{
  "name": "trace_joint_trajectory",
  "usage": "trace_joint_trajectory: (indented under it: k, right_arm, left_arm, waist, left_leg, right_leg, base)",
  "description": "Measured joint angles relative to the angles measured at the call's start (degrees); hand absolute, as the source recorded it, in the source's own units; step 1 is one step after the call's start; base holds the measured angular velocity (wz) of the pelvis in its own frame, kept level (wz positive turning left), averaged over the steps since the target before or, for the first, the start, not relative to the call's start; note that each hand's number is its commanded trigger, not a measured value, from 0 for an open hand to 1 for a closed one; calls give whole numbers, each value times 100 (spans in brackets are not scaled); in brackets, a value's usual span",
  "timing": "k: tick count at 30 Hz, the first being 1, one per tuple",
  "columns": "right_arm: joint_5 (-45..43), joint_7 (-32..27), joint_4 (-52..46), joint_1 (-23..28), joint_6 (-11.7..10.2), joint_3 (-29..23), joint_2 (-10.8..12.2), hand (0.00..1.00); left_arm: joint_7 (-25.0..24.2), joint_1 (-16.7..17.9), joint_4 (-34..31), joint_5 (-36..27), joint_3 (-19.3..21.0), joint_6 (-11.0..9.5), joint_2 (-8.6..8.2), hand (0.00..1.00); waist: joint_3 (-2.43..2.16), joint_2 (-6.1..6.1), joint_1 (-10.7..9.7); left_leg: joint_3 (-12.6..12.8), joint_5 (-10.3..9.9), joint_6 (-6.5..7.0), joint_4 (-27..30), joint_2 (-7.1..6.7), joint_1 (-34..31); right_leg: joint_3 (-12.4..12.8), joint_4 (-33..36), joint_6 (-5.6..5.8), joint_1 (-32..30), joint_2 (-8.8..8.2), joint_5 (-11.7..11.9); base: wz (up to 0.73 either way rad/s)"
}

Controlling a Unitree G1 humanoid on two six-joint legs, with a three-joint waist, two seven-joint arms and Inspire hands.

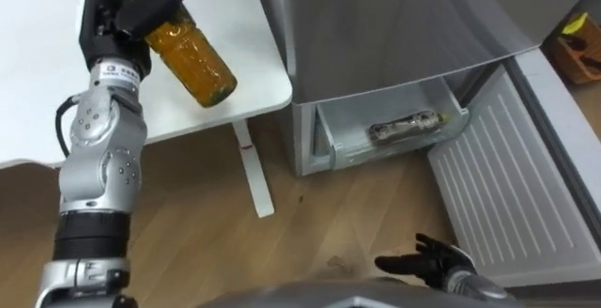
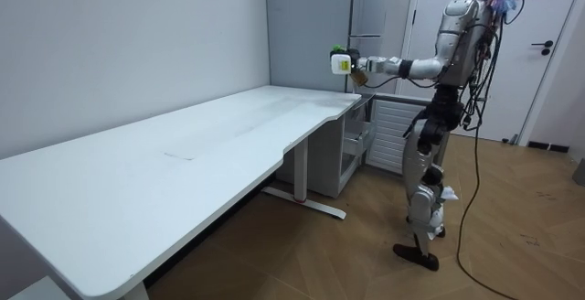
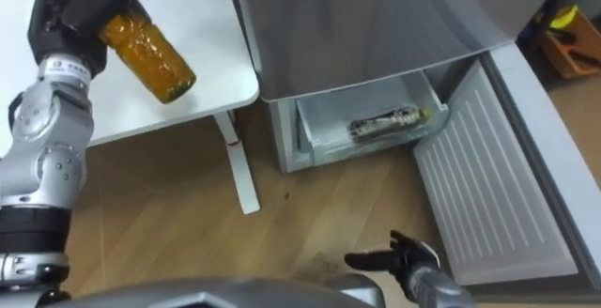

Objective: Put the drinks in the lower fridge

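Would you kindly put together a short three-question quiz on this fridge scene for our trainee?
1. True or false: the left hand is shut on the orange drink bottle with the green cap.
2. Multiple choice: what lies in the open lower fridge drawer? A) a brownish bottle on its side; B) a red apple; C) a white plate.
3. Fill in: the right hand, low above the wooden floor, has its fingers ____.
Key: 1 true; 2 A; 3 open.
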Motion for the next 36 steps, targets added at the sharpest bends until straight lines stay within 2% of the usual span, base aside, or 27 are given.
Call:
trace_joint_trajectory:
  k: [2, 5, 11, 15, 19, 23, 29, 32, 36]
  right_arm:
    - [-131, 83, -135, 1, 0, 68, 28, 0]
    - [-201, 189, -258, 15, 8, 116, 26, 0]
    - [-250, 331, -804, 2, 49, 183, 35, 0]
    - [-297, 437, -940, -26, 34, 183, 41, 0]
    - [-320, 514, -1806, 102, 209, 364, 34, 0]
    - [-313, 689, -2556, 97, 203, 504, 35, 0]
    - [-316, 988, -3066, 101, 202, 921, 23, 0]
    - [-312, 1148, -3109, 103, 196, 1091, 2, 0]
    - [-311, 1401, -3290, 111, 195, 1232, -24, 0]
  left_arm:
    - [-178, 197, -268, -2, -15, 0, -75, 100]
    - [-367, 438, -566, -48, -41, 1, -74, 100]
    - [-592, 549, -620, -276, -67, 1, -74, 100]
    - [-786, 634, -620, -329, -165, 1, -74, 100]
    - [-1127, 883, -642, -663, -257, 1, -76, 100]
    - [-1358, 1181, -690, -673, -459, 5, -76, 100]
    - [-1478, 1301, -681, -657, -742, 4, -66, 100]
    - [-1535, 1304, -579, -597, -923, -5, -28, 100]
    - [-1688, 1312, -268, -339, -1103, -6, -9, 100]
  waist:
    - [-2, -3, 72]
    - [-11, -24, 103]
    - [-7, -31, 157]
    - [0, -42, 233]
    - [19, -64, 288]
    - [25, -119, 292]
    - [33, -139, 369]
    - [45, -155, 408]
    - [98, -198, 439]
  left_leg:
    - [-89, 31, 1, 0, -25, -58]
    - [-182, 36, 3, 44, -43, -135]
    - [-317, 39, -2, 82, -52, -178]
    - [-349, 40, -3, 83, -53, -130]
    - [-345, 40, -3, 92, -62, -178]
    - [-376, 39, -1, 167, -86, -212]
    - [-406, 39, -1, 180, -89, -226]
    - [-406, 39, -1, 182, -89, -216]
    - [-423, 39, -2, 185, -88, -233]
  right_leg:
    - [-84, -15, -7, -22, -24, -6]
    - [-190, -87, -9, 2, -44, -5]
    - [-343, -87, -9, 31, -54, -5]
    - [-363, -89, -9, 99, -54, -5]
    - [-365, -87, -9, 85, -64, -6]
    - [-397, -100, -11, 85, -80, -14]
    - [-432, -95, -11, 86, -85, -14]
    - [-460, -88, -11, 109, -89, -14]
    - [-498, -87, -11, 99, -93, -14]
  base:
    - [21]
    - [17]
    - [13]
    - [5]
    - [0]
    - [5]
    - [3]
    - [1]
    - [3]
